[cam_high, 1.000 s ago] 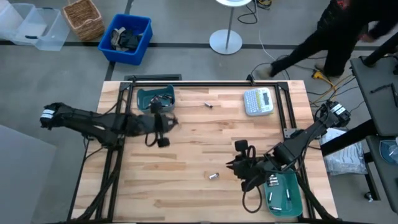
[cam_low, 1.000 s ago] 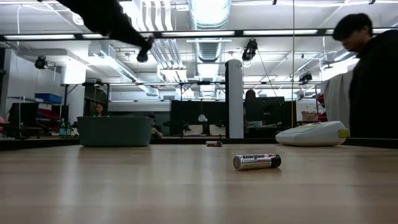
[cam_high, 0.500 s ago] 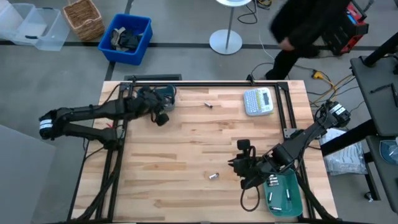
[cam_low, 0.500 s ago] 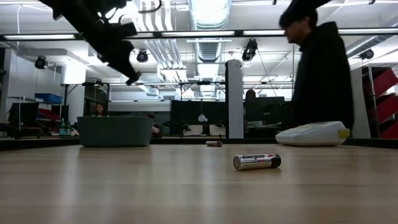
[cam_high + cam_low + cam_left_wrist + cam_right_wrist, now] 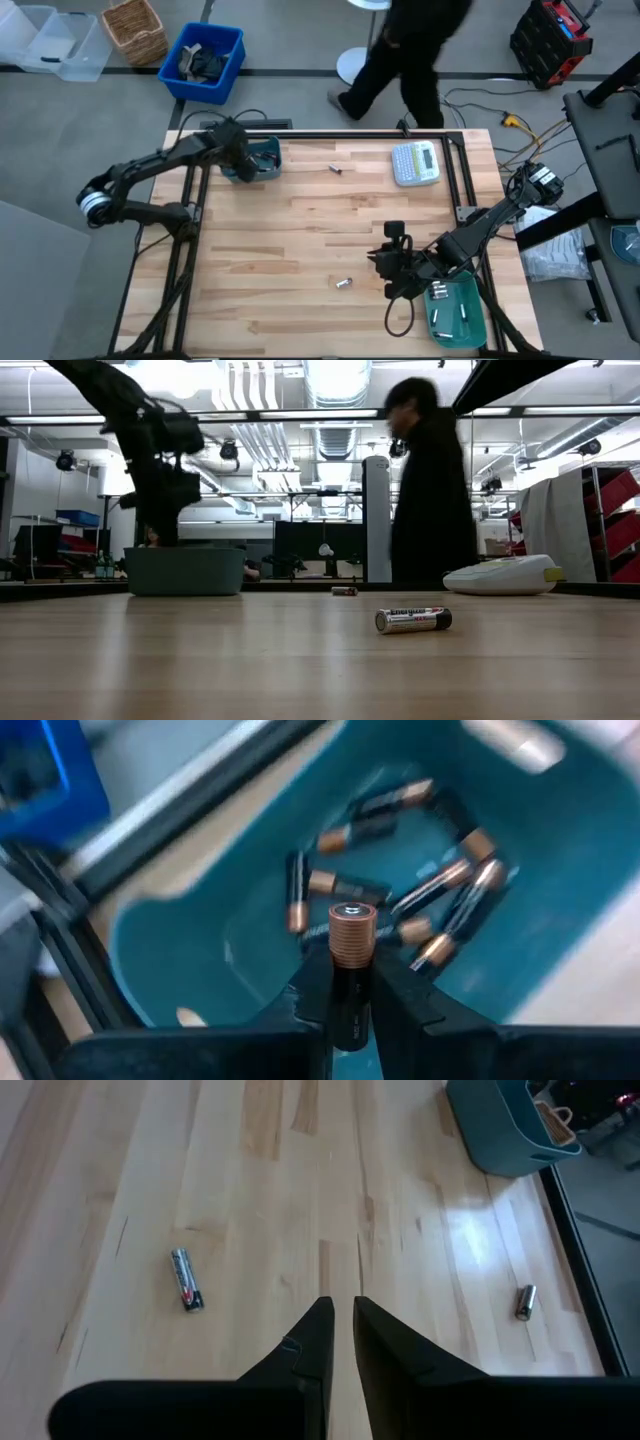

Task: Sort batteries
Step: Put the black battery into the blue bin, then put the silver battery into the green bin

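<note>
Light wooden table [image 5: 300,240] seen from above, framed by dark metal rails. Beyond its far edge, a person in dark clothes [image 5: 405,50] walking past on a grey floor; nearby, a blue bin [image 5: 203,60], a wicker basket [image 5: 133,28] and a clear plastic tub [image 5: 45,40].

Left arm reaching to the far left corner, left gripper [image 5: 350,982] poised over a teal bin [image 5: 268,160] there, fingers clamped on a copper-topped dark battery [image 5: 351,933] held upright. Below it, inside that bin, a loose heap of dark, copper-ended batteries [image 5: 440,885].

Right arm stretched in from the right side, right gripper [image 5: 340,1320] well above the near right part of the table, fingers nearly together with only a slim gap, holding nothing. Just beside it toward the near right corner, a second teal bin [image 5: 458,312] containing several silvery batteries [image 5: 437,295].

Grey-white label maker [image 5: 415,163] with keys lying near the far right edge.

Silver battery [image 5: 342,284] lying on its side on bare wood near the middle front, a little to the left of the right gripper. Small dark battery [image 5: 336,168] lying alone near the far edge, between the first teal bin and the label maker.
</note>
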### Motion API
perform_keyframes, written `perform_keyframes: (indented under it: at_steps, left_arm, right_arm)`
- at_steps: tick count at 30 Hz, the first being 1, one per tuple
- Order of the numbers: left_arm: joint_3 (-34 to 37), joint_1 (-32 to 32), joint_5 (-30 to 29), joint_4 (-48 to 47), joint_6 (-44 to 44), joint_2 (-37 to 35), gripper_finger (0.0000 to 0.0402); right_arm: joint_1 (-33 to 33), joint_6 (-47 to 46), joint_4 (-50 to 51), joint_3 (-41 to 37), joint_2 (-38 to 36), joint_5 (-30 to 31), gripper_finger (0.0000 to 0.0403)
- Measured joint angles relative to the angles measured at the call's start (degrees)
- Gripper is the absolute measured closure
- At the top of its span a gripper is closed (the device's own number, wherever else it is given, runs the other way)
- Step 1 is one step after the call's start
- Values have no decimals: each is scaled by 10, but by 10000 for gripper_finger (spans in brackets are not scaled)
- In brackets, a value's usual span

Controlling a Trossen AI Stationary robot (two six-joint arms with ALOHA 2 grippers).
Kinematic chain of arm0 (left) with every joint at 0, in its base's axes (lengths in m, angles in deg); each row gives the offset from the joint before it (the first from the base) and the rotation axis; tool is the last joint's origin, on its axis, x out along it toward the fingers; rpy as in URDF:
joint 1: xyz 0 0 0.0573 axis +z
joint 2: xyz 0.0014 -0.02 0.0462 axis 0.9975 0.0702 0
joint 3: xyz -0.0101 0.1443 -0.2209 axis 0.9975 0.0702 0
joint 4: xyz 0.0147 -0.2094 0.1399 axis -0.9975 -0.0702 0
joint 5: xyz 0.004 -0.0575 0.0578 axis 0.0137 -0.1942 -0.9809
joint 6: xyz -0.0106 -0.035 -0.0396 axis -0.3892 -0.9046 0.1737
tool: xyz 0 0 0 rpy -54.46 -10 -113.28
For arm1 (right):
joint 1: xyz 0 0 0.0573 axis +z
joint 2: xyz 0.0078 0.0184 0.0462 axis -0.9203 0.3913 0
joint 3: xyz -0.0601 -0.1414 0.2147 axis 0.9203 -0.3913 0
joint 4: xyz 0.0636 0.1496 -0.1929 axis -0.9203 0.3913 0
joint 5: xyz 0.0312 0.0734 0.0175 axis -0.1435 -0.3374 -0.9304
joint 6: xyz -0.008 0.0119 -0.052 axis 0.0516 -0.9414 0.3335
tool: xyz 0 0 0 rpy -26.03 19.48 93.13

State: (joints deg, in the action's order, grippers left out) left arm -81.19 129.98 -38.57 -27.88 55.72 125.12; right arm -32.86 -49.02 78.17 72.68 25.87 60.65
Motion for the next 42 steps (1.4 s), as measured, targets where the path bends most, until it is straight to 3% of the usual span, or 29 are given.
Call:
perform_keyframes:
  at_steps: [7,13,20,27,32,38,42]
  left_arm:
    - [0,42,12,0,4,67,376]
    - [0,42,12,3,0,87,336]
    - [0,42,12,6,1,76,312]
    - [0,31,7,17,6,18,309]
    - [0,-16,6,55,14,-50,309]
    - [1,-130,1,109,14,-118,309]
    - [2,-216,-55,147,4,-142,309]
  right_arm:
    - [-3,7,-3,0,0,1,369]
    - [-8,8,-3,0,0,1,369]
    - [-15,10,-3,0,0,1,369]
    - [-37,0,-10,0,0,0,369]
    - [-64,0,-13,0,0,-9,369]
    - [-100,8,-36,0,10,-85,369]
    - [-109,19,-70,0,18,-135,369]
